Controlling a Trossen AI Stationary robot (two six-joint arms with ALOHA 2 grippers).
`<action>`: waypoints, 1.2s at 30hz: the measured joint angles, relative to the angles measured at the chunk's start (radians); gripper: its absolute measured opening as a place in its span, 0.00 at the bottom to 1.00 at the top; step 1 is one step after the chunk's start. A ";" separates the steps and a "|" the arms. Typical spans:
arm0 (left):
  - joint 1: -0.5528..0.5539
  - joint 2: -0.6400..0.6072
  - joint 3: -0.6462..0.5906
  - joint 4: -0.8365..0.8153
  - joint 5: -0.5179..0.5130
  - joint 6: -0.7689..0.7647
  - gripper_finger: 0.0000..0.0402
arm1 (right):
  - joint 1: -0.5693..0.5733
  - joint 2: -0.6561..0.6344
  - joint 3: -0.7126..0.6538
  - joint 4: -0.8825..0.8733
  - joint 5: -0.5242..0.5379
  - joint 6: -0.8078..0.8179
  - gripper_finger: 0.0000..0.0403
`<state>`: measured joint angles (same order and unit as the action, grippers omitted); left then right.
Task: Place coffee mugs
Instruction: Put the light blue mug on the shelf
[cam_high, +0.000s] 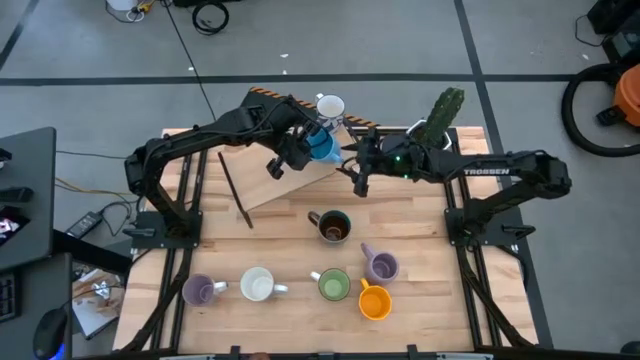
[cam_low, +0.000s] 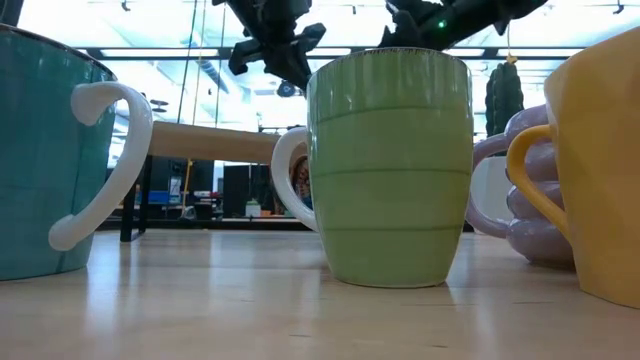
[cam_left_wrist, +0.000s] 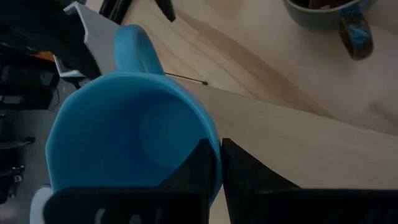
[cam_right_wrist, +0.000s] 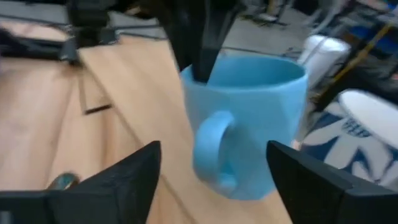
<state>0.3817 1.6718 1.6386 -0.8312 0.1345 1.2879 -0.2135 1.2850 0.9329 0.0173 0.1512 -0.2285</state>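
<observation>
A blue mug (cam_high: 323, 146) hangs in the air over the far middle of the table, and my left gripper (cam_high: 312, 138) is shut on it. My right gripper (cam_right_wrist: 214, 180) stands open just to the mug's right, level with it. Its fingers sit on either side of the mug's handle (cam_right_wrist: 213, 146) without touching. On the table stand a dark brown mug (cam_high: 333, 227), a purple mug (cam_high: 381, 265), a green mug (cam_high: 333, 286), an orange mug (cam_high: 373, 301), a white-lined mug (cam_high: 257, 286) and a second purple mug (cam_high: 199, 291). Another white mug (cam_high: 330, 105) stands at the far edge. My left gripper pinches the blue mug's rim wall (cam_left_wrist: 214, 146) about a quarter turn round from the handle, with one finger (cam_left_wrist: 189, 171) inside and one (cam_left_wrist: 255, 177) outside. The fingers come from above, slanting down. The mug hangs roughly upright below them, mouth up, clear of the table.
A slanted wooden board (cam_high: 285, 180) lies under the blue mug, with a dark rod (cam_high: 233, 188) beside it. A cactus (cam_high: 443, 112) stands at the far right. In the low view the green mug (cam_low: 390, 165) blocks the middle.
</observation>
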 joint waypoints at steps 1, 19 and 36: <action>0.000 0.002 0.000 0.003 0.001 0.000 0.06 | 0.011 0.001 0.000 -0.002 0.034 -0.001 0.67; -0.009 0.012 0.000 0.009 -0.003 -0.024 0.06 | 0.057 0.073 0.000 0.118 0.205 0.026 0.40; -0.008 0.011 0.000 0.002 -0.004 -0.054 0.06 | 0.059 0.112 0.000 0.176 0.247 0.054 0.16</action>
<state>0.3737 1.6825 1.6382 -0.8288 0.1303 1.2335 -0.1549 1.3968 0.9329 0.1936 0.3986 -0.1747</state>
